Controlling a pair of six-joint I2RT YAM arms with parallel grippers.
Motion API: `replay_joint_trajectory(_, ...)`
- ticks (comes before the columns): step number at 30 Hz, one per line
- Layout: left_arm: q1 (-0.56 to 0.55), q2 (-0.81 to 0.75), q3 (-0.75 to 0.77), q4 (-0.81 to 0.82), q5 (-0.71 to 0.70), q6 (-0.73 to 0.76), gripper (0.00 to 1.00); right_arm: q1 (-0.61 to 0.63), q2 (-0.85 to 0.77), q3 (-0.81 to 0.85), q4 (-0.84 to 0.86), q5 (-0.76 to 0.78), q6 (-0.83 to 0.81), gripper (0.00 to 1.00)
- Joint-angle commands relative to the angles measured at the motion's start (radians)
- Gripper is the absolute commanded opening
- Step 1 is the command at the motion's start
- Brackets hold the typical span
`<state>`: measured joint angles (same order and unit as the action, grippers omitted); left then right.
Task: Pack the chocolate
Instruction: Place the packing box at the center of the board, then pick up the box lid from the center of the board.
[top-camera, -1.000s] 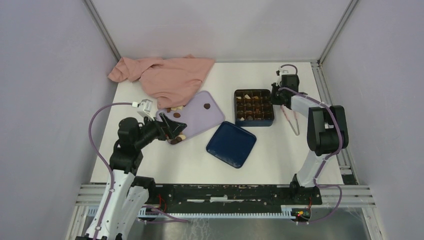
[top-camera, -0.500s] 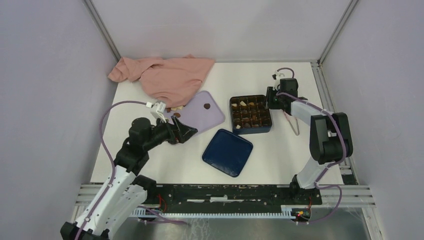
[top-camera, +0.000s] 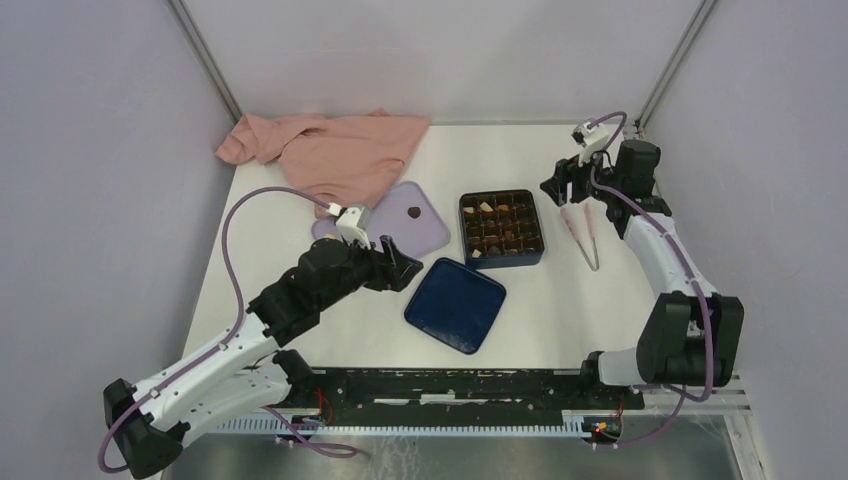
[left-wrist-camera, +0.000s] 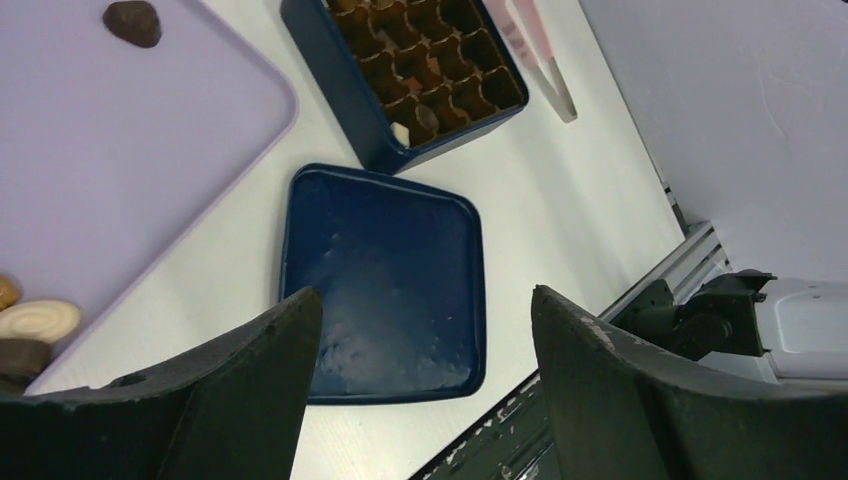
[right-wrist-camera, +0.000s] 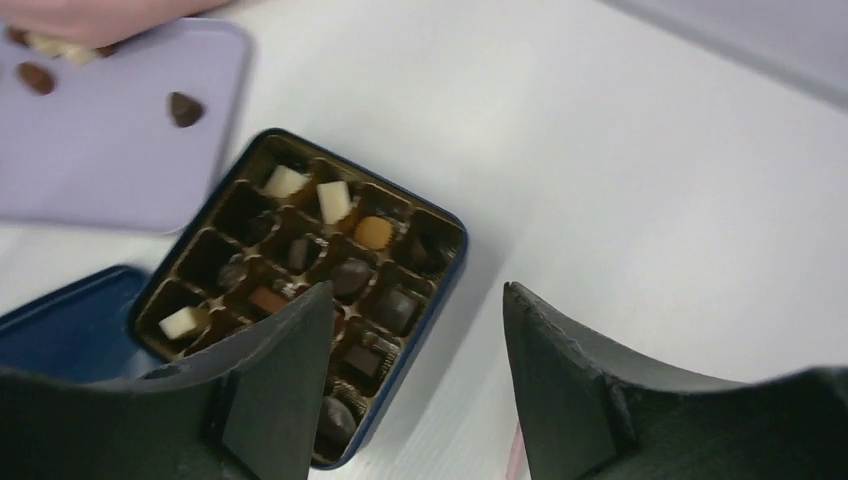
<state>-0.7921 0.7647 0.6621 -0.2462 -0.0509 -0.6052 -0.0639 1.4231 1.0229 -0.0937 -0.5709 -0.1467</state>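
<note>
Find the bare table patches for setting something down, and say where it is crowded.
Free: the far strip between cloth and box; the near-right corner between lid and tongs. Crowded: the middle, where tray, box and lid sit close.

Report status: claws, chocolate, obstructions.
Left claw open, empty, near dark blue square lid. Right claw open, empty, near dark blue gridded box. Small chocolate pieces partly boxed; others on lilac flat tray. Pink cloth overlaps tray.

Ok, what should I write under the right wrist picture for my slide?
The right arm's open jaws frame a dark blue box partly filled with chocolates, beside a lilac tray.
</note>
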Motion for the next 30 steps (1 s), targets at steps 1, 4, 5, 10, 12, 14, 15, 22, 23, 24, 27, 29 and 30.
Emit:
replay_joint_trajectory(1, -0.039, 0.04, 0.043, 0.112, -0.04, 0.002, 0.85, 0.007, -0.115, 0.035, -0.096, -0.31, -0.216, 0.69)
replay_joint_trajectory(4, -0.039, 0.058, 0.046, 0.149, -0.02, -0.013, 0.92, 0.007, -0.169, 0.027, -0.176, -0.472, -0.358, 0.81)
replay_joint_trajectory(5, -0.039, 0.059, 0.054, 0.145, -0.035, -0.019, 0.96, 0.007, -0.186, 0.02, -0.199, -0.521, -0.399, 0.96)
replay_joint_trajectory(10, -0.038, 0.065, 0.104, 0.082, -0.152, -0.033, 1.0, 0.007, -0.264, -0.067, -0.207, -0.644, -0.49, 0.98)
replay_joint_trajectory(12, -0.038, 0.086, 0.126, 0.07, -0.135, -0.031, 1.0, 0.007, -0.289, -0.134, -0.108, -0.654, -0.418, 0.98)
replay_joint_trajectory(14, -0.037, 0.11, 0.132, 0.08, -0.099, -0.033, 1.0, 0.006, -0.312, -0.201, -0.021, -0.643, -0.365, 0.98)
replay_joint_trajectory(15, -0.038, 0.124, 0.13, 0.087, -0.079, -0.035, 1.0, 0.006, -0.322, -0.226, 0.0, -0.626, -0.359, 0.98)
replay_joint_trajectory(22, -0.059, 0.192, 0.034, 0.237, 0.027, -0.106, 1.0, -0.02, -0.354, -0.33, 0.081, -0.607, -0.319, 0.98)
replay_joint_trajectory(23, -0.074, 0.202, 0.025, 0.242, 0.014, -0.109, 1.0, -0.027, -0.352, -0.335, 0.084, -0.606, -0.31, 0.98)
replay_joint_trajectory(24, -0.098, 0.214, 0.028, 0.243, -0.01, -0.107, 1.0, -0.031, -0.349, -0.337, 0.085, -0.601, -0.302, 0.98)
replay_joint_trajectory(27, -0.185, 0.279, 0.069, 0.198, -0.136, -0.086, 1.0, -0.034, -0.331, -0.311, 0.023, -0.575, -0.33, 0.98)
replay_joint_trajectory(29, -0.249, 0.347, 0.123, 0.131, -0.229, -0.084, 0.98, -0.034, -0.323, -0.297, -0.006, -0.56, -0.345, 0.98)
replay_joint_trajectory(30, -0.271, 0.392, 0.158, 0.091, -0.274, -0.086, 0.97, -0.034, -0.32, -0.293, -0.015, -0.546, -0.347, 0.98)
